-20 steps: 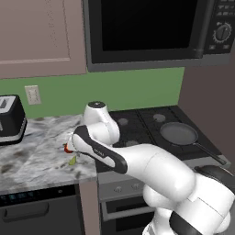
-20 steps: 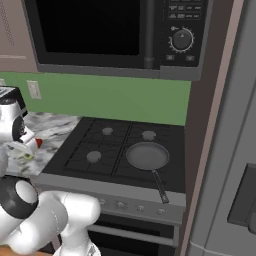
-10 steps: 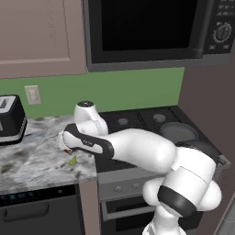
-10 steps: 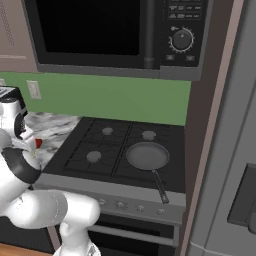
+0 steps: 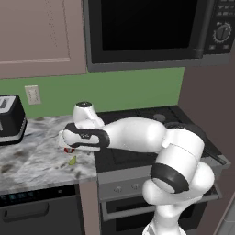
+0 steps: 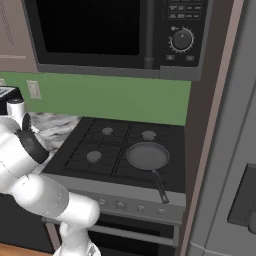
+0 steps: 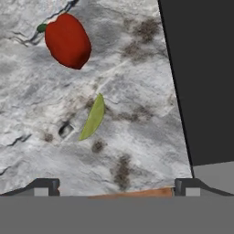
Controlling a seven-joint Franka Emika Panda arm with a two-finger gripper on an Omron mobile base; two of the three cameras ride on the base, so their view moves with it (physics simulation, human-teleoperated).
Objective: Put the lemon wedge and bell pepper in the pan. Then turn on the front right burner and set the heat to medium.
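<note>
Over the marbled tabletop [image 5: 27,160] at the left, we see that the arm has swung further across from the stove during the last second, so the tool [image 7: 116,185] now hangs above the two foods with its tips spread wide apart and nothing between them. Below it the lemon wedge [image 7: 93,117] lies flat on the stone, and the bell pepper [image 7: 67,40] sits a little beyond it, apart from it. Both are on the tabletop, so we judge the first step not yet done; the reach looks like the approach to a first pick, most likely the wedge, which lies nearer the tips. Moving right, the pan [image 6: 147,155] sits empty on the front right burner [image 6: 131,167] of the black cooktop, well apart from the food, handle pointing toward the stove's front edge.
</note>
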